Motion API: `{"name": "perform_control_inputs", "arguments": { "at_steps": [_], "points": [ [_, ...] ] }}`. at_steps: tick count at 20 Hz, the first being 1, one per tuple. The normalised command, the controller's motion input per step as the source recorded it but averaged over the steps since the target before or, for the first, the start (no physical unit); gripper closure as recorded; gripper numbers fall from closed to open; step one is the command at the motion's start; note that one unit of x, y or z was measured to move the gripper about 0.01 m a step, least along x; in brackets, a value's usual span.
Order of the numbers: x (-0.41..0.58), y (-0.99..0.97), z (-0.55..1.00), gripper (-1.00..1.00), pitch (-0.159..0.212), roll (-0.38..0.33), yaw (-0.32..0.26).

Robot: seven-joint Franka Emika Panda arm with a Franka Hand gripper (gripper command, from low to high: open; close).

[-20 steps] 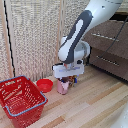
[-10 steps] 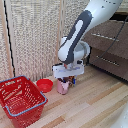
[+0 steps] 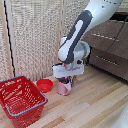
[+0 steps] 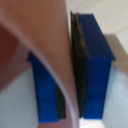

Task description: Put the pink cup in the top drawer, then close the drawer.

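Robot arm's jaws clamp the pink recepticle (image 3: pixel 63 87)
Blue-tipped fingers (image 4: pixel 95 70) pinch the cup's rim beside a red bowl (image 3: pixel 45 85).

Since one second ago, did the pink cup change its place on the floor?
No. The pink cup stands just to the exterior view's right of the red bowl, as before, with the gripper around its rim.

The cup (image 3: pixel 63 87) stands on the floor (image 3: pixel 95 102) between the bowl (image 3: pixel 44 85) and the chest of drawers (image 3: pixel 107 52).
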Motion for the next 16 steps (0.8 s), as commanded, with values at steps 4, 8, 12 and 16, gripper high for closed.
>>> {"name": "perform_control_inputs", "arguments": {
  "at_steps": [4, 8, 12, 16],
  "points": [
    [0.164, 0.01, 0.53, 1.0, -0.002, 0.048, -0.169],
    [0.303, 0.02, 0.85, 1.0, -0.003, 0.029, -0.055],
    [0.429, 0.07, 0.86, 1.0, 0.005, 0.048, 0.005],
    [0.412, 0.07, 0.82, 1.0, 0.059, 0.021, 0.017]
  ]
}}
